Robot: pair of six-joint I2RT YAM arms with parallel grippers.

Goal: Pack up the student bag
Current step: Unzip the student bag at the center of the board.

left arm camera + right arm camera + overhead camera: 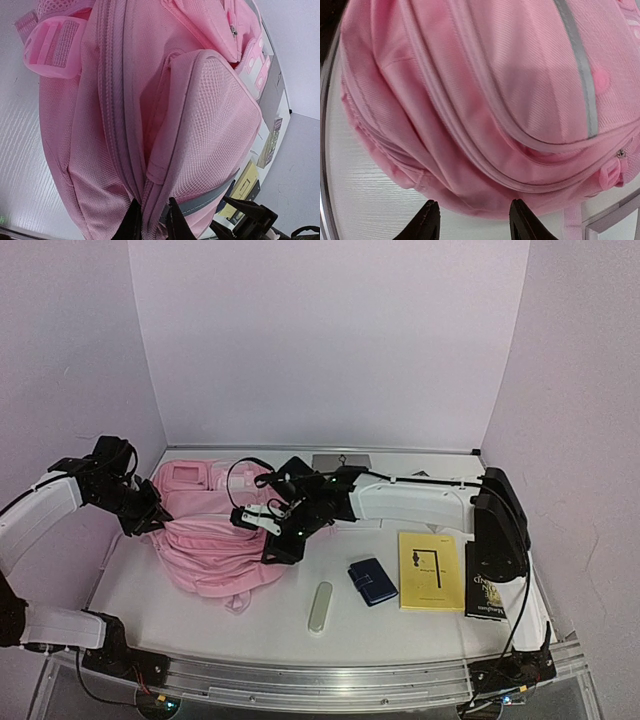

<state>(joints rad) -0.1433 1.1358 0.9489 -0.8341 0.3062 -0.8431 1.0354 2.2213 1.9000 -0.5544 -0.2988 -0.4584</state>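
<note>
On the white bench [420, 640] the pink student bag [205, 535] lies slumped toward nine o'clock, the left pincer [152, 210] clenched on a fabric fold at its nine o'clock edge, seemingly to steady it, while the right pincer [472, 202] straddles its three o'clock rim, released.

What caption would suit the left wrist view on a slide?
Left end effector pinching a fabric fold of the pink student bag.

The student bag [125, 100] is matt pink woven cloth, with a mesh side pocket [215, 115] and a smooth grey strip [576, 65]. The table [400, 635] looks smooth, white, faintly grained. The yellow book [430, 570] has a matt paper cover.
</note>
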